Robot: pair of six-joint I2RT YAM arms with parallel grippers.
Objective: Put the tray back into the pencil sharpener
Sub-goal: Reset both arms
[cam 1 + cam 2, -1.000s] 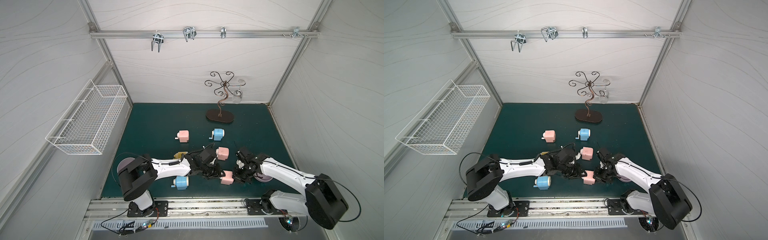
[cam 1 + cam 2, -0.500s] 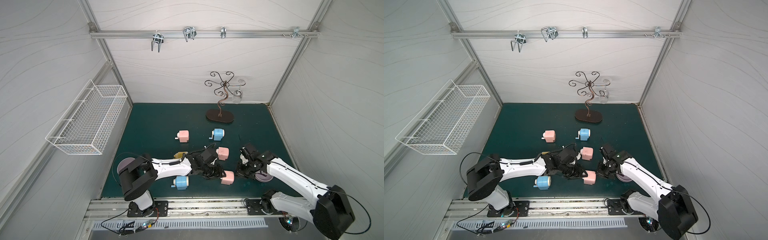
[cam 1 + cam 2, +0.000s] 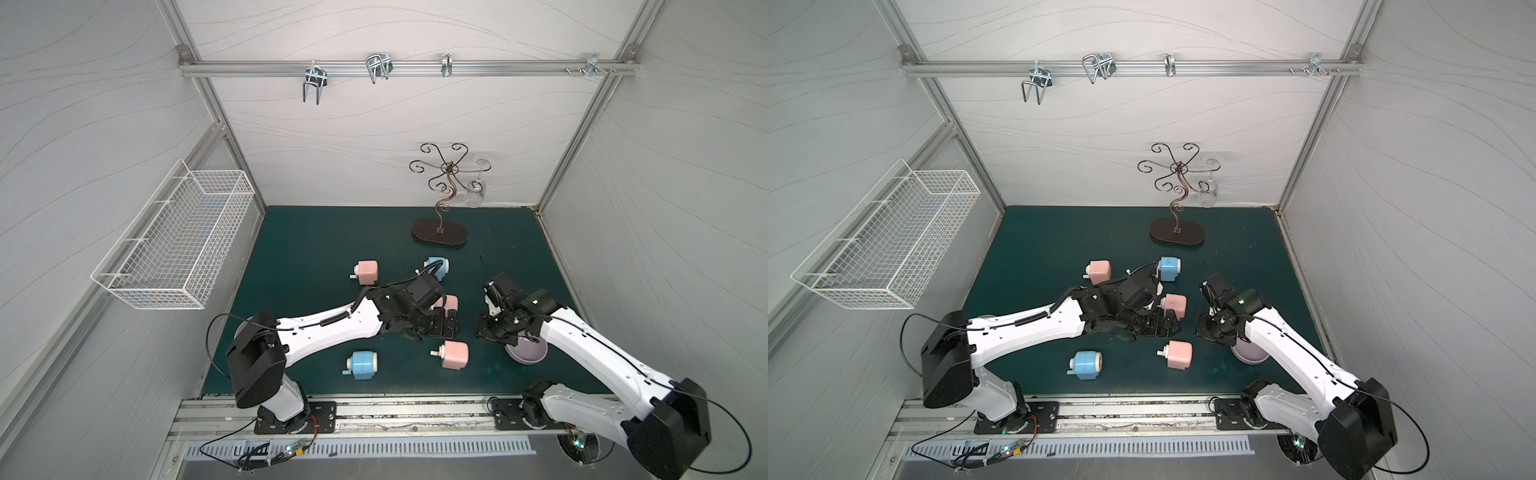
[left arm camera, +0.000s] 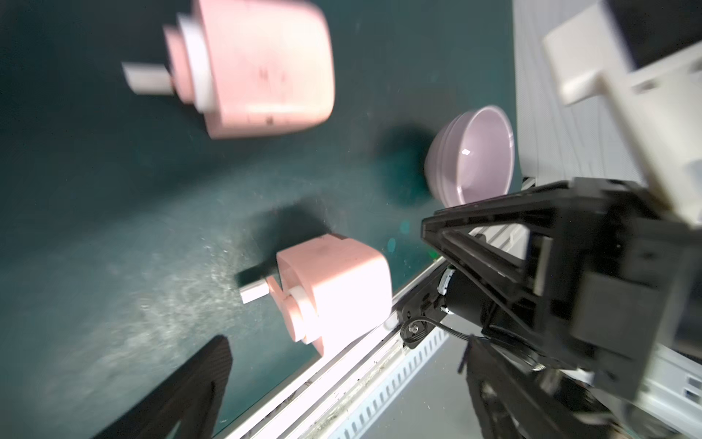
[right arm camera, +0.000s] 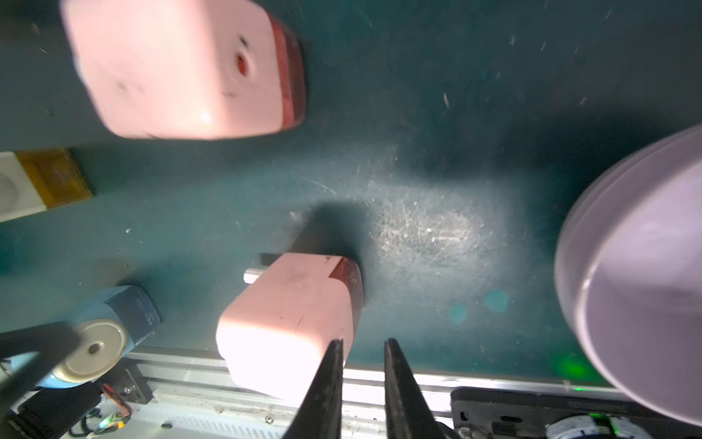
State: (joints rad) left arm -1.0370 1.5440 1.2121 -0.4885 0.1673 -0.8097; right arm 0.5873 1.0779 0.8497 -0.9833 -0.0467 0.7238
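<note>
A dark green mat [image 3: 332,249], scuffed pale in one patch [image 5: 429,232], floors a cell of white panel walls [image 3: 374,145] with a wire basket [image 3: 174,245] on one side. The pink pencil sharpener [image 3: 453,354] lies near the mat's front edge. Its dark red tray [image 5: 347,281] seems seated in the body, though blur hides the seam. The left gripper [image 3: 444,328] stands spread wide and empty just behind it. The right gripper [image 5: 362,365] is parted by a narrow gap, holding nothing, beside a lilac bowl [image 3: 528,353].

Pink pencil sharpener [image 3: 453,354], tray in, near front edge of green mat [image 3: 316,249].
Crank stub points left; dark red tray [image 5: 347,283] seated in opposite end.
</note>
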